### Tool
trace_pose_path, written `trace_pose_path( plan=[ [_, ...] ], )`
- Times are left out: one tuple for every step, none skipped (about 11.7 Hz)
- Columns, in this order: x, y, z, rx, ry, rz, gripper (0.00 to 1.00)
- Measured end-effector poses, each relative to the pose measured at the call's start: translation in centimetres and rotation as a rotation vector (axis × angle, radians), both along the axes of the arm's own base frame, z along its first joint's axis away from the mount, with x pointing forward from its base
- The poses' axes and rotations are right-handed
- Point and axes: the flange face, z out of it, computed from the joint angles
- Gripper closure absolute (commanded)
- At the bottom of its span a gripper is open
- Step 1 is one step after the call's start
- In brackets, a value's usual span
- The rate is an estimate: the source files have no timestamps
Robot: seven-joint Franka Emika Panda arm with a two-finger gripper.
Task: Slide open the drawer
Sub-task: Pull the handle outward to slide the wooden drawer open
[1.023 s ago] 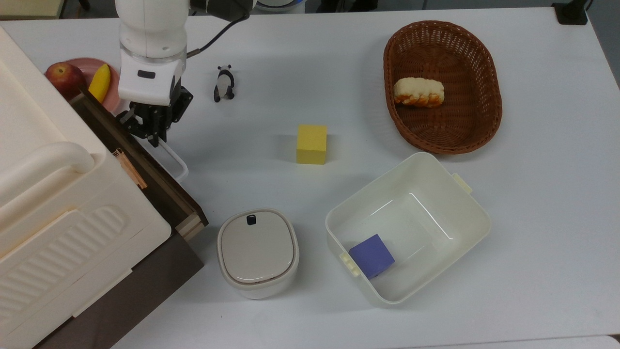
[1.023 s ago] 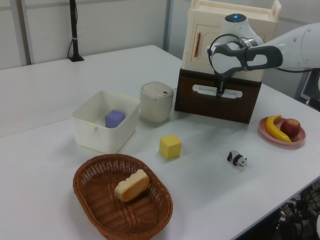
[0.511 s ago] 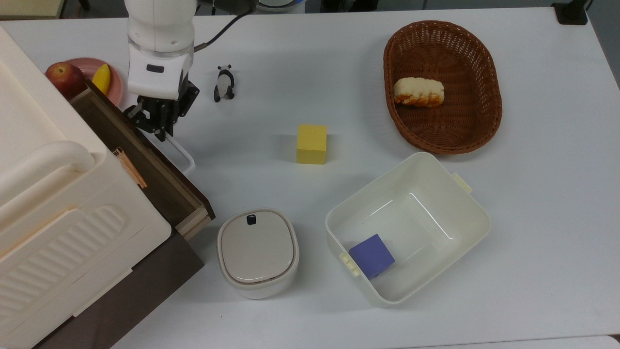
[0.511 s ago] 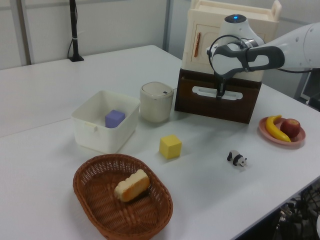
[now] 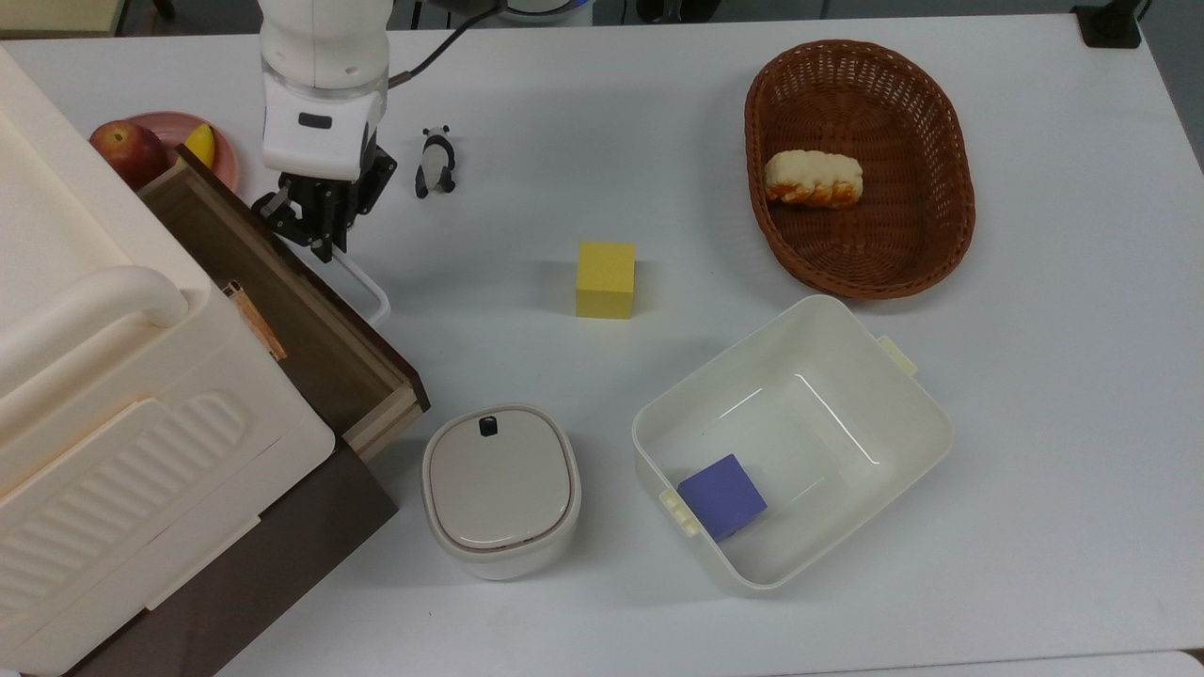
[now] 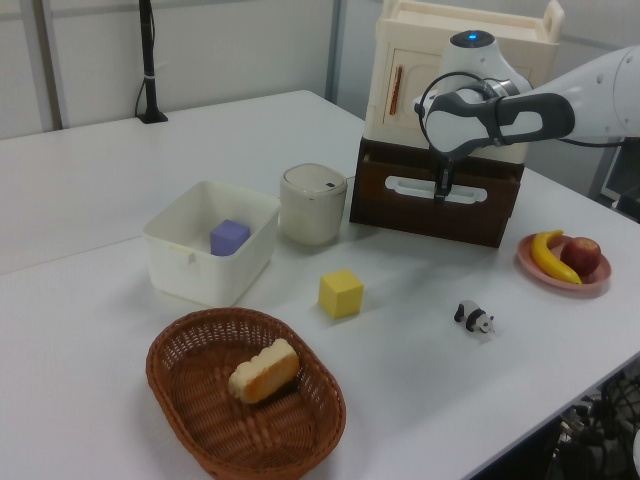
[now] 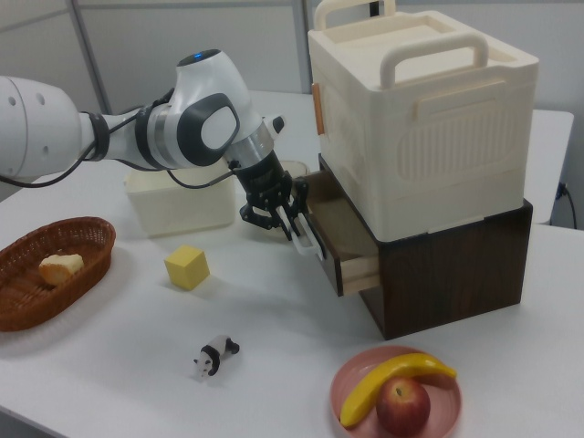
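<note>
The gripper [image 5: 323, 243], clenched on the white loop handle [image 5: 362, 282] of the partly open drawer [image 5: 310, 324] under the cream case [image 5: 113, 395], could slip off if its pull strays from the slide's line.

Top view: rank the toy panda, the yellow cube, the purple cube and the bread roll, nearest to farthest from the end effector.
From the end effector at the drawer handle:
1. Toy panda, just up and to the top view's right.
2. Yellow cube, mid-table.
3. Purple cube, inside the white tub, lower right.
4. Bread roll, in the wicker basket, far right.
</note>
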Motion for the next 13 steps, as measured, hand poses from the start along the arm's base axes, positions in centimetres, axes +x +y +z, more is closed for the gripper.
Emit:
trace_pose_path(
  plan=[
    [-0.4,0.2,0.1,0.001,0.002,0.002,0.96],
    [-0.8,0.5,0.1,0.0,0.005,0.005,0.96],
    [-1.1,0.8,0.2,0.0,0.007,0.008,0.96],
    [-1.4,0.9,0.2,0.0,0.013,0.009,0.96],
    [-1.7,1.1,0.3,-0.001,0.021,0.009,0.96],
    [-2.0,1.5,0.3,-0.002,0.031,0.013,0.96],
    [-2.4,2.1,0.0,-0.002,0.051,0.019,0.96],
    [-2.9,2.6,-0.1,-0.003,0.067,0.024,0.96],
    [-3.2,2.9,-0.1,-0.003,0.07,0.027,0.94],
    [-3.2,3.0,-0.2,-0.003,0.071,0.028,0.93],
    [-3.3,3.0,-0.3,-0.003,0.073,0.029,0.93],
    [-3.3,3.0,-0.5,-0.002,0.077,0.029,0.93],
    [-3.2,3.1,-0.8,-0.002,0.083,0.031,0.93]
  ],
)
